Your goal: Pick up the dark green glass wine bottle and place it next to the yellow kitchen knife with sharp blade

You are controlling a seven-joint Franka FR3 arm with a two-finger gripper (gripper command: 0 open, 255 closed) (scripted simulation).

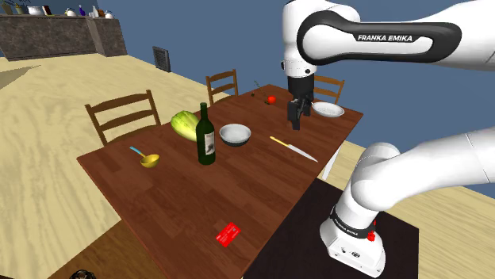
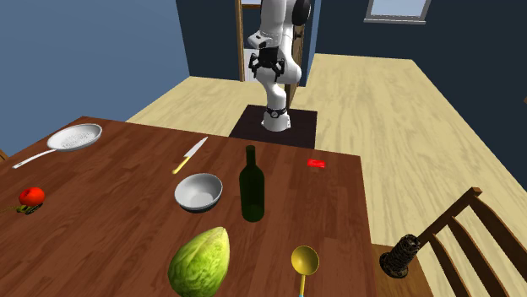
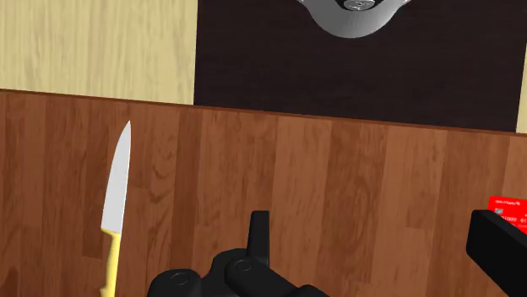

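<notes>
Shoulder view has the dark green wine bottle [image 1: 206, 136] standing upright near the middle of the wooden counter [image 1: 182, 206], resting on the wood with nothing gripping it. Just beside it, on the side toward the knife, sits a pale bowl [image 1: 235, 134]. A green cabbage [image 1: 185, 124] lies behind the bottle toward the edge where the chairs stand, and a yellow spoon [image 1: 147, 159] lies on its other side. The yellow-handled knife [image 1: 292, 147] lies flat close to the counter edge that faces the stand, well apart from the bottle, its blade tip pointing at that edge.

The gripper [image 1: 295, 113] hangs above the counter, high up between the knife and the red card, touching nothing. In the wrist view the gripper [image 3: 368, 221] has its two black fingers [image 3: 259, 229] spread wide with only bare wood between them. The knife [image 3: 116, 215] lies off to one side of them and a red card [image 3: 509, 207] just behind the other finger.

In the second exterior view the bottle [image 2: 251, 186] stands beside the bowl [image 2: 198, 191]. The knife [image 2: 190, 155] lies beyond the bowl toward the stand-side edge. The red card [image 2: 316, 163] lies near that same edge, toward its corner. A red tomato [image 2: 31, 196] sits well away from the bottle, near the plate [image 2: 74, 137].
</notes>
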